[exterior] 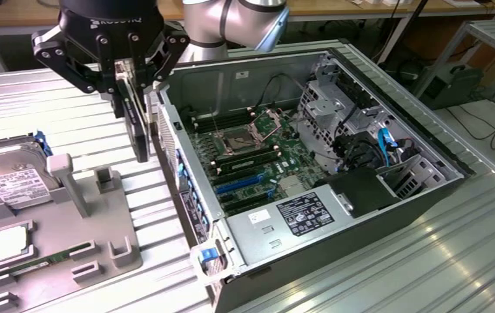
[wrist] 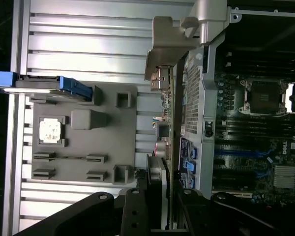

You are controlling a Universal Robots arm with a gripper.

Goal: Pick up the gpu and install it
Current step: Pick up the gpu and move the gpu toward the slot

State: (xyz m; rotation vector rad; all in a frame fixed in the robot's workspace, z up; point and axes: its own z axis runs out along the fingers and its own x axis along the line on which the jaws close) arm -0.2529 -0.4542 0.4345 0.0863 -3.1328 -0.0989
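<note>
While the gpu [exterior: 140, 127] hangs edge-on from the jaws, it sits above the table [exterior: 456, 261], over the gap between the grey parts tray [exterior: 99, 228] and the open computer case [exterior: 221, 85].

Exterior view: jaws partly closed, pressed on the card's two flat faces near its upper end. Card vertical, thin, dark, lifted clear of the tray. Tray lies toward the table's edge on the exterior view's left and carries a boxy silver hard drive [exterior: 8, 179] with a white label. Case lies on its side mid-table, green motherboard [exterior: 247, 156] exposed, blue slots [exterior: 234, 186] toward the wall nearest the card. Table is ribbed bright aluminium.

Wrist view: card runs as a narrow strip away from the black jaws, its bent silver bracket [wrist: 169, 46] at the far end. Perforated case wall [wrist: 192, 98] is just beside it; cannot tell whether they touch.

Judgement: pick-up done, carry step in hand, card not yet in the case. Installing calls for the connector edge square over a slot, bracket at the case's rear wall, and a straight, gentle press. The thin board looks likely to flex.
</note>
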